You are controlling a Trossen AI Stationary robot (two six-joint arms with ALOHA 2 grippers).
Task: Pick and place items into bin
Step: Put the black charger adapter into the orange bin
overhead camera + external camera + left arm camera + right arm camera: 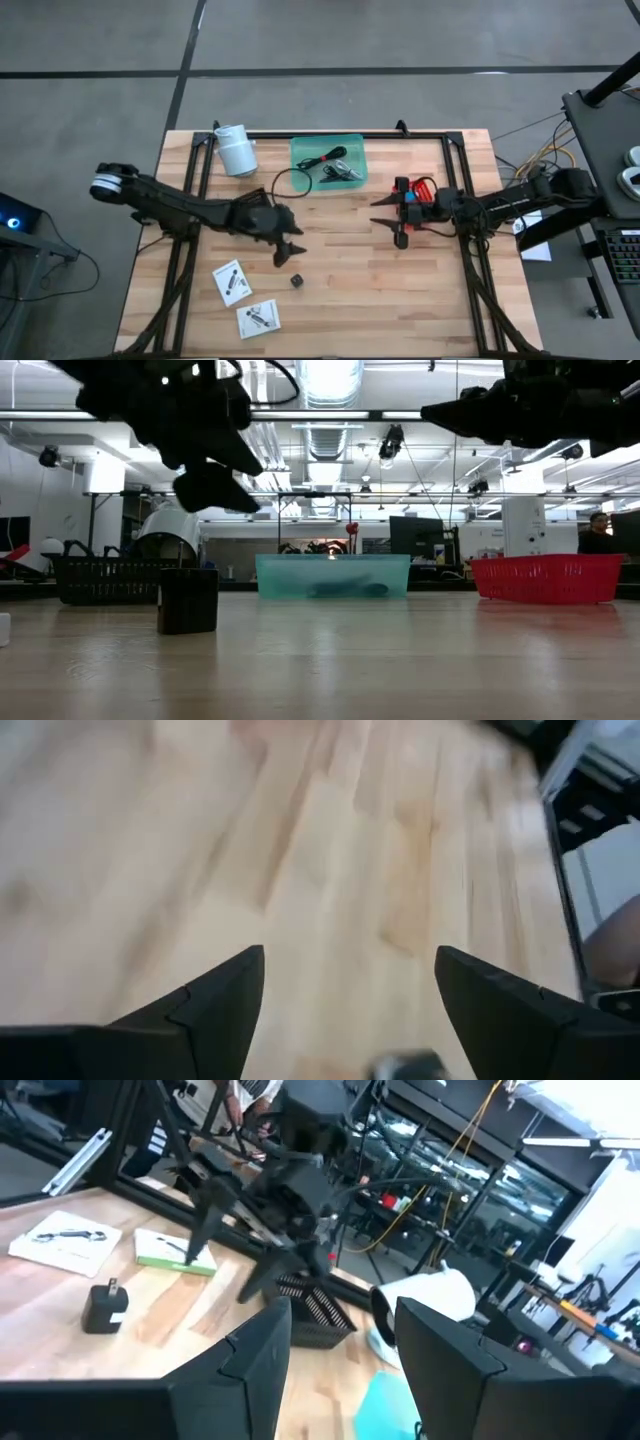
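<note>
Starting at the near edge of the bench [420, 300], two flat white packets [231, 282] [259, 318] lie by the near left corner, untouched. Just beyond them sits a small black cube [297, 280], also waiting. Above it hovers the left gripper [289, 247], its fingers spread and empty. Level with it, toward the right edge, the right gripper [399, 214] hangs with fingers apart, holding nothing. At the far edge stands the green bin [355, 150], already holding bundled cables [342, 171]; the left arm's own thin black cable [292, 181] loops above its wall. A white roll [236, 150] stands beside it. By my judgement, roughly half remains: cube and packets.
</note>
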